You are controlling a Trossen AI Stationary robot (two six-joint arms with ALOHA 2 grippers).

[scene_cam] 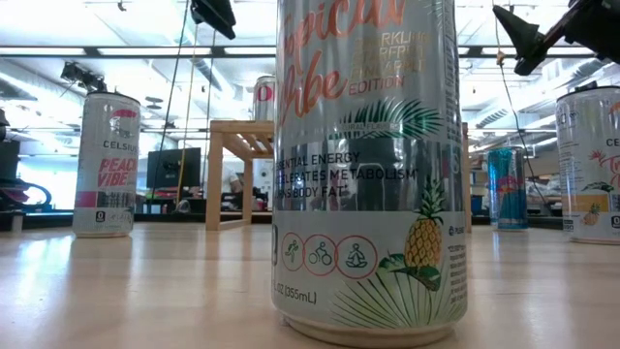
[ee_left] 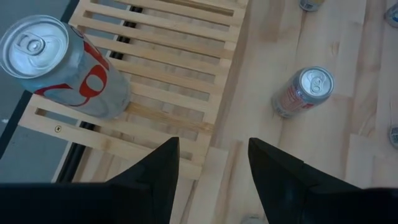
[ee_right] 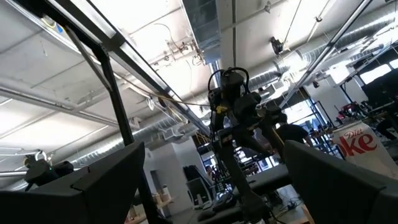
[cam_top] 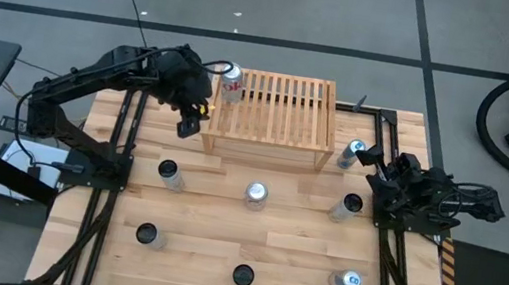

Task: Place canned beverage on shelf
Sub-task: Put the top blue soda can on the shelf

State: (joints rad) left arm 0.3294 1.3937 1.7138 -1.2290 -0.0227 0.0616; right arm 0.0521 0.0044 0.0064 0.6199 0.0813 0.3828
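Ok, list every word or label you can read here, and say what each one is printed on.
"Tropical Vibe", partly cut off, "ESSENTIAL ENERGY", "(355mL)": the nearest can, low view.
"CELSIUS", "PEACH VIBE": the can at left, low view.
"CELS", cut off: the can at the right edge.
"Diet Coke", partly cut off: the can in the right wrist view.
The blue can and the can on the shelf: print too small to read.

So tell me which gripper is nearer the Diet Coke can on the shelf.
Left. The left gripper hovers just beside the Diet Coke can at the shelf's corner; the right gripper sits off the shelf's far end.
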